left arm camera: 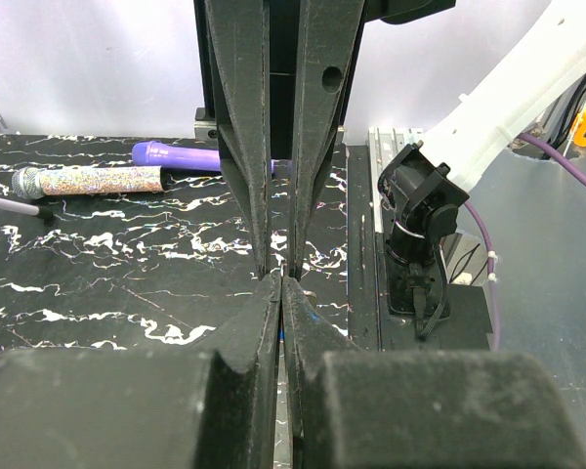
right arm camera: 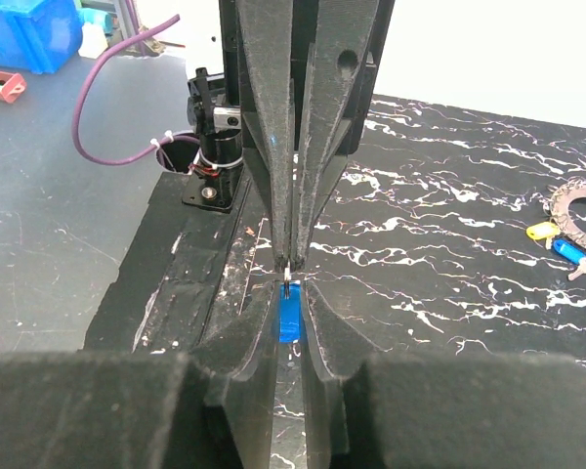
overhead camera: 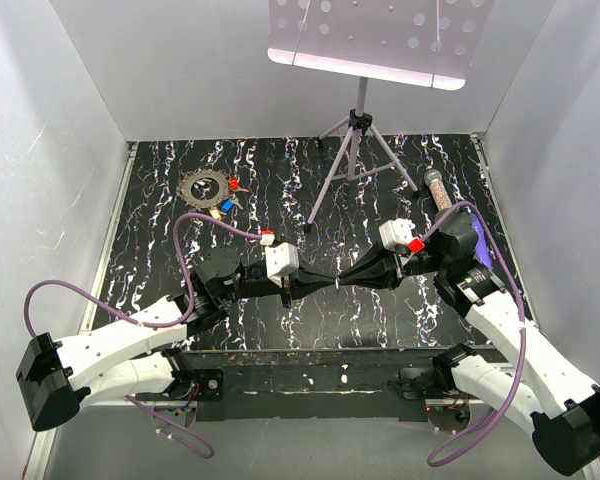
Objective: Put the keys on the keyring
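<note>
Blue key (right arm camera: 289,320): plastic head pinched between R gripper (right arm camera: 289,293) fingers, clamped tight, metal end poking out toward L gripper (left arm camera: 281,286). It is held above the table (overhead camera: 150,240), about mid-width, near side. L gripper jaws are drawn together to a thin slit, tips right at the key's metal end. Can't tell if they actually bite it. The 2 grippers meet nose to nose, fingers in line.

3 more keys lie loose at far left: red key (overhead camera: 234,184), 2nd blue key (overhead camera: 225,206), yellow key (overhead camera: 215,212). All are bunched just beside the right and near-right edge of the ring (overhead camera: 203,187). That makes 4 keys counted, 1 ring. The ring lies flat, toothed rim, hole in the middle. Can't tell whether any key is threaded on it.

Far right: 1 glitter tube (overhead camera: 437,188) lying on the table, and 1 purple stick (left arm camera: 176,154) just beyond it in the L wrist view. 1 tripod (overhead camera: 352,150) stands far centre, its legs spread on the table, with a perforated plate (overhead camera: 380,30) on top.
</note>
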Motion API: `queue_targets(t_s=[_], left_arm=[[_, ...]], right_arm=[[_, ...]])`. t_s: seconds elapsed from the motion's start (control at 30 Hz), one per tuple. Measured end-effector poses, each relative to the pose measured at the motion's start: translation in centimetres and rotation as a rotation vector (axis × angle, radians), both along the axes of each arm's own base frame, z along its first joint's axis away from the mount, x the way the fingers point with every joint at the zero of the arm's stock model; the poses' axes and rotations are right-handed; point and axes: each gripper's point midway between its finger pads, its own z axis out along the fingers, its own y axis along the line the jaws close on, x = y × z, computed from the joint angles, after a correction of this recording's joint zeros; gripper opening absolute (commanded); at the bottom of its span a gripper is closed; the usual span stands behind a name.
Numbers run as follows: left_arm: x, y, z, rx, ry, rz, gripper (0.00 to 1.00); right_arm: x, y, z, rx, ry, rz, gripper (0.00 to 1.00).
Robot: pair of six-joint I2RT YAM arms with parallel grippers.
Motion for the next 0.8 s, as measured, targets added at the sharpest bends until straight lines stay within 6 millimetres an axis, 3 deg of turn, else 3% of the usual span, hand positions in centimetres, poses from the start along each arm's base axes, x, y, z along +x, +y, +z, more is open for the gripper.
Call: queue_targets(t_s=[0.43,0.67,0.8], left_arm=[[0.02,-0.02,-0.04,0.001,0.001,0.000,0.00],[0.02,-0.02,-0.03,0.001,0.000,0.000,0.00],[0.02,-0.03,-0.02,0.000,0.000,0.000,0.00]], right_arm=[[-0.07,0.15,-0.02,0.000,0.005,0.007,0.21],[-0.04,0.18,0.13,0.005,-0.003,0.007,0.02],[-0.06,0.19,0.14,0.005,-0.002,0.008,0.01]])
